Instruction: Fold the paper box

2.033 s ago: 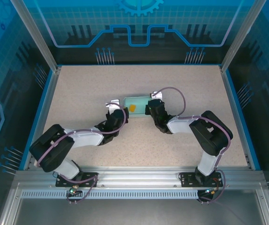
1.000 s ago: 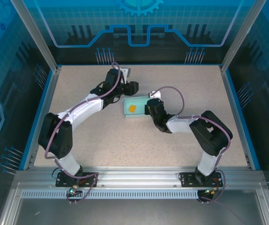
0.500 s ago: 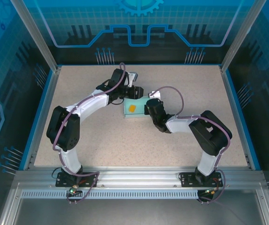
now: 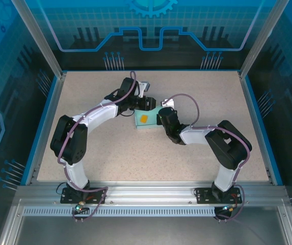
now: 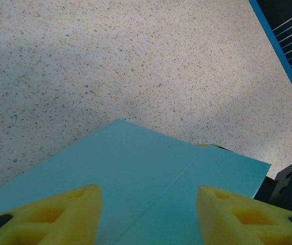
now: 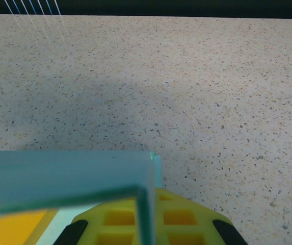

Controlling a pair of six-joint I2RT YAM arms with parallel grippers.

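Observation:
The paper box (image 4: 147,120), thin light-teal card, lies mid-table with a small orange piece (image 4: 143,119) on it. My left gripper (image 4: 149,104) reaches in from the far left and stands open over the box's far edge. In the left wrist view its yellow fingertips (image 5: 59,214) sit apart above the teal panel (image 5: 151,173), which runs wider than the gap. My right gripper (image 4: 161,118) is shut on the box's right side. In the right wrist view a raised teal wall (image 6: 147,204) is pinched between the yellow fingers (image 6: 115,218), and the orange piece (image 6: 13,227) shows at the bottom left.
The speckled table (image 4: 110,148) is ringed by a blue rim (image 4: 49,112) and framed by metal posts (image 4: 38,35). The right arm's black wrist (image 5: 288,184) sits close beside the left gripper. Both arm bases are bolted to the near rail (image 4: 146,191).
The left arm swung from the box's near-left side round to the far side, and its gripper came in over the box's far edge. The right gripper kept its hold.

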